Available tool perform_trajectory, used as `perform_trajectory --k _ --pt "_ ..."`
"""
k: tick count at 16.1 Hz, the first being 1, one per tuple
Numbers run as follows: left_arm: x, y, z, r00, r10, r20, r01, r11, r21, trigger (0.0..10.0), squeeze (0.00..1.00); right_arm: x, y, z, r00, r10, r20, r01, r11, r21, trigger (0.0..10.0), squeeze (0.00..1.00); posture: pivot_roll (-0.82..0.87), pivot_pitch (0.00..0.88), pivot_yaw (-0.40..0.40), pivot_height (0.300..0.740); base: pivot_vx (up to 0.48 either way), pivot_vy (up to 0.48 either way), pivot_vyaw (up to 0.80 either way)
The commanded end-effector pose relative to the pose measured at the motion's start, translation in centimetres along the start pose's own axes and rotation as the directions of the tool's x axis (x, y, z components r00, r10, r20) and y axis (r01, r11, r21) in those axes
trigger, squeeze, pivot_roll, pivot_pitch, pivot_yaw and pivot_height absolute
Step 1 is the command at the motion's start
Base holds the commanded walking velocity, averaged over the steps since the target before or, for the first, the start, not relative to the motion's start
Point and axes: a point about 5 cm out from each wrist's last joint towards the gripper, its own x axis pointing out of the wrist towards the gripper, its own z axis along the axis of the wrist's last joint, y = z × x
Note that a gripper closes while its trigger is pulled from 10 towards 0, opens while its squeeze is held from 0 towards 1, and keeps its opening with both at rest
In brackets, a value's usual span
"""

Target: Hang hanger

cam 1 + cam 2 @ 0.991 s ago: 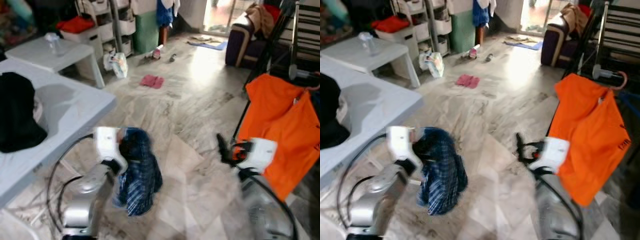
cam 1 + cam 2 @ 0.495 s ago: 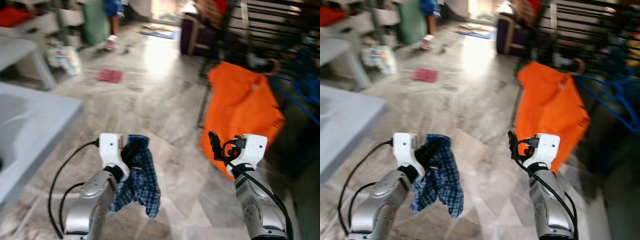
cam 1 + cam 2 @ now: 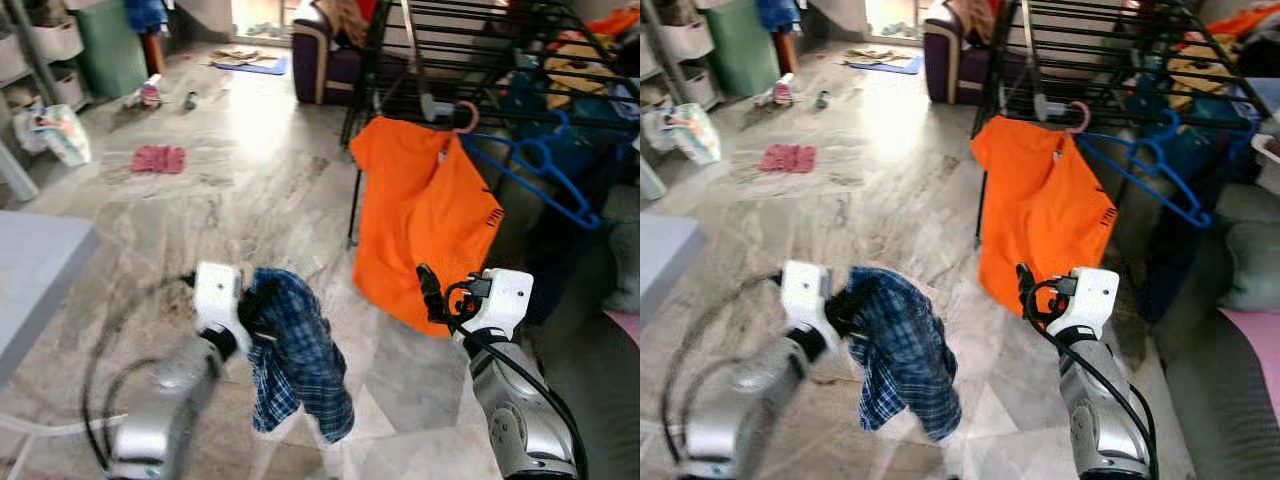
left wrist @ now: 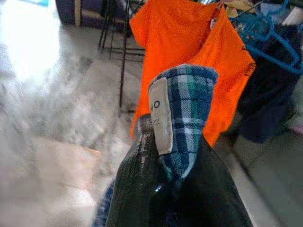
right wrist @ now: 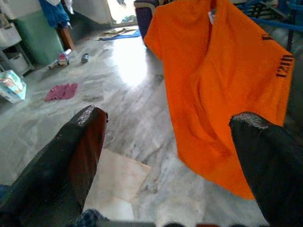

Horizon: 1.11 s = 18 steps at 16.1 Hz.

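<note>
So, counting it up: two garments in play. One blue plaid shirt (image 3: 295,360) is pinched in the left gripper (image 3: 250,315), whose black fingers (image 4: 142,189) are clamped on the collar area with a white label showing, and the rest of the cloth dangles below the gripper, above the marble floor (image 3: 250,180). One orange t-shirt (image 3: 425,225) hangs off the black drying rack (image 3: 480,60) on a pink hanger (image 3: 466,115), just ahead of the right gripper.

Hangers: I count two for sure, the pink one under the orange tee and one empty blue hanger (image 3: 545,175) hooked on the rack just beside it, to the robot's right. The plaid shirt has no hanger inside it; the cloth hangs limp.

The right gripper (image 5: 165,142) is spread wide with nothing between its fingers, held up in the air close to the lower part of the orange tee.

One rack, and orange, yellow and blue stuff is piled behind it, too jumbled to count.

On the floor farther back: one pink cloth (image 3: 160,158), one white plastic bag (image 3: 55,135) and a small mat (image 3: 250,65) near a dark sofa (image 3: 325,55). One green bin (image 3: 110,55) stands at the back left; its contents are hidden.
</note>
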Motion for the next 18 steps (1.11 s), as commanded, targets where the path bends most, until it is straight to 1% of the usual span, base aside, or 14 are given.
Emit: perform_trajectory --k 1,2,3,4,5,6,7,8,10,11,12,18 --pt "0.5 0.2 1.5 0.998 -0.045 0.047 0.041 0.997 0.071 10.0 0.0 -0.1 -0.2 0.4 1.0 -0.003 0.005 0.003 1.0 -0.013 10.0 0.0 0.06 0.066 -0.067 0.74 0.0 0.0 -0.8" --pt "0.7 0.8 2.2 0.997 -0.068 0.043 0.061 0.989 0.135 10.0 0.0 -0.1 -0.4 0.4 1.0 -0.007 0.004 0.007 1.0 -0.014 10.0 0.0 0.06 0.067 -0.065 0.74 0.0 0.0 -0.8" --pt "0.9 1.1 2.5 0.997 -0.063 0.037 0.055 0.98 0.189 10.0 0.0 -0.1 -0.4 0.5 1.0 -0.01 0.005 0.01 1.0 -0.013 10.0 0.0 0.05 0.068 -0.063 0.74 0.0 0.0 -0.8" --pt "1.0 1.4 2.7 0.998 -0.056 0.037 0.047 0.975 0.219 10.0 0.0 -0.1 -0.4 0.5 1.0 -0.013 0.006 0.013 1.0 -0.011 10.0 0.0 0.05 0.069 -0.06 0.74 0.0 0.0 -0.8" --pt "1.1 1.5 2.8 0.997 -0.063 0.04 0.055 0.979 0.195 10.0 0.0 -0.2 -0.3 0.5 1.0 -0.015 0.007 0.016 1.0 -0.009 10.0 0.0 0.05 0.07 -0.058 0.74 0.0 0.0 -0.8" --pt "1.0 1.2 2.7 0.993 -0.106 0.043 0.097 0.979 0.177 10.0 0.0 -0.2 -0.2 0.5 1.0 -0.015 0.007 0.015 1.0 -0.008 10.0 0.0 0.05 0.071 -0.057 0.74 0.0 0.0 -0.8" --pt "0.9 1.0 2.6 0.99 -0.129 0.052 0.118 0.978 0.174 10.0 0.0 -0.3 -0.2 0.5 1.0 -0.016 0.006 0.016 1.0 -0.007 10.0 0.0 0.05 0.072 -0.057 0.74 0.0 0.0 -0.8" --pt "0.8 0.4 2.2 0.985 -0.168 0.049 0.157 0.972 0.175 10.0 0.0 -0.3 -0.2 0.5 1.0 -0.017 0.006 0.017 1.0 -0.005 10.0 0.0 0.05 0.073 -0.058 0.74 0.0 0.0 -0.8" --pt "0.7 -0.7 1.8 0.975 -0.216 0.043 0.207 0.966 0.157 10.0 0.0 -0.3 -0.2 0.5 1.0 -0.016 0.004 0.016 1.0 -0.005 10.0 0.0 0.05 0.075 -0.06 0.74 0.349 0.0 -0.8" --pt "0.6 -1.1 1.5 0.971 -0.237 0.034 0.228 0.959 0.166 10.0 0.0 -0.3 -0.2 0.5 1.0 -0.016 0.005 0.016 1.0 -0.006 10.0 0.0 0.05 0.075 -0.061 0.74 0.379 0.0 -0.8" --pt "0.5 -1.4 1.4 0.965 -0.26 0.026 0.253 0.955 0.153 10.0 0.0 -0.3 -0.2 0.5 1.0 -0.015 0.004 0.015 1.0 -0.007 10.0 0.0 0.05 0.075 -0.062 0.74 0.379 0.0 -0.8" --pt "0.5 -1.7 1.3 0.961 -0.274 0.031 0.267 0.953 0.141 10.0 0.0 0.0 0.1 0.7 1.0 -0.003 0.006 0.003 1.0 -0.013 10.0 0.0 0.04 0.073 -0.069 0.74 0.398 0.0 -0.8"
